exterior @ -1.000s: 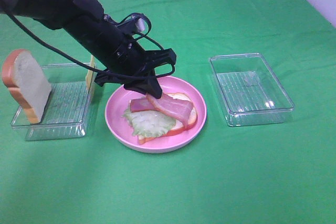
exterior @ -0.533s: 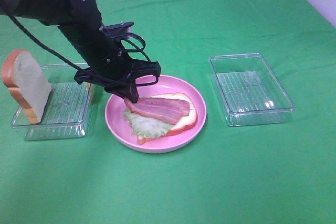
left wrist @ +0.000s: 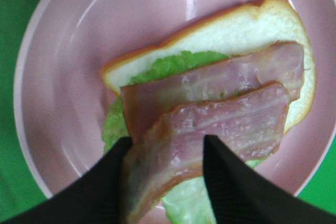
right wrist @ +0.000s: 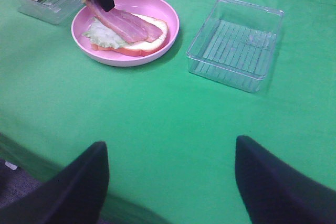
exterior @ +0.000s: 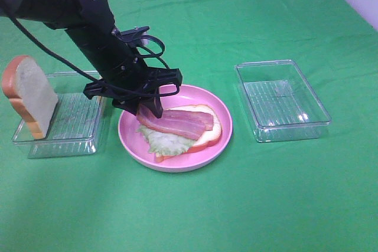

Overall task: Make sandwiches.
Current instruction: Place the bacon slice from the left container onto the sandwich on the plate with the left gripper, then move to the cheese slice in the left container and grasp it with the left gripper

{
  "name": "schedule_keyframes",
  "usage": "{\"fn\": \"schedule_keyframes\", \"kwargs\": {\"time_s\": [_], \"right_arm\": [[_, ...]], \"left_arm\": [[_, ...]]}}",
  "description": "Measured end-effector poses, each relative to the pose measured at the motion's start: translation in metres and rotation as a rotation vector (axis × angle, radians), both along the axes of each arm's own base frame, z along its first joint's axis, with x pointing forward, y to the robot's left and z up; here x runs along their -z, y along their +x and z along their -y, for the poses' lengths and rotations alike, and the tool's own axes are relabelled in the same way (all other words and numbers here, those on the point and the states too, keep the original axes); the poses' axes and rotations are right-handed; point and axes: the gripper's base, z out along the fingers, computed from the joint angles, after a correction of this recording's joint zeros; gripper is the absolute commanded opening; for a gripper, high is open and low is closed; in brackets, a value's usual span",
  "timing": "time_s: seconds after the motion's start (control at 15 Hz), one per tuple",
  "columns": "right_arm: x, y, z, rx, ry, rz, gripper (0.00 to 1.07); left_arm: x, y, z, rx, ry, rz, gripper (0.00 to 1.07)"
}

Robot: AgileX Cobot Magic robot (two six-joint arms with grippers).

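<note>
On the pink plate [exterior: 220,141] lies an open sandwich: a bread slice [exterior: 214,129], lettuce [exterior: 165,143] and two bacon strips [exterior: 183,123]. My left gripper [exterior: 144,109] hangs over the plate's left side. In the left wrist view its fingers [left wrist: 105,182] stand apart, open, with the near end of the upper bacon strip [left wrist: 226,124] between them. The other strip [left wrist: 220,74] lies flat on lettuce [left wrist: 173,64] and bread [left wrist: 252,24]. My right gripper [right wrist: 170,182] is wide open and empty, held over bare green cloth well away from the plate [right wrist: 170,30].
A clear tray [exterior: 71,128] left of the plate holds an upright bread slice [exterior: 32,95]. An empty clear tray [exterior: 282,100] stands to the right of the plate. Green cloth covers the table, and the left arm reaches in from the upper left.
The left gripper carried the second bacon strip leftward and down onto the sandwich, then its jaws parted. The right arm has not moved.
</note>
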Motion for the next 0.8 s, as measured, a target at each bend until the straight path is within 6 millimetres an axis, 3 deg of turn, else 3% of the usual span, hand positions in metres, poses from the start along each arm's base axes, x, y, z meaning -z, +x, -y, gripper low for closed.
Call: {"fn": "schedule_keyframes", "kwargs": {"time_s": [0.13, 0.33, 0.6, 0.8], "right_arm": [[0.000, 0.000, 0.000, 0.000, 0.000, 0.000, 0.66], [0.000, 0.000, 0.000, 0.000, 0.000, 0.000, 0.66], [0.000, 0.000, 0.000, 0.000, 0.000, 0.000, 0.66], [0.000, 0.000, 0.000, 0.000, 0.000, 0.000, 0.66]], "left_arm": [[-0.001, -0.001, 0.000, 0.009, 0.004, -0.019, 0.80], [-0.018, 0.004, 0.005, 0.041, -0.007, -0.020, 0.79], [-0.060, 0.014, 0.014, 0.108, -0.027, -0.011, 0.79], [-0.085, 0.019, 0.009, 0.149, 0.061, 0.005, 0.79]]}}
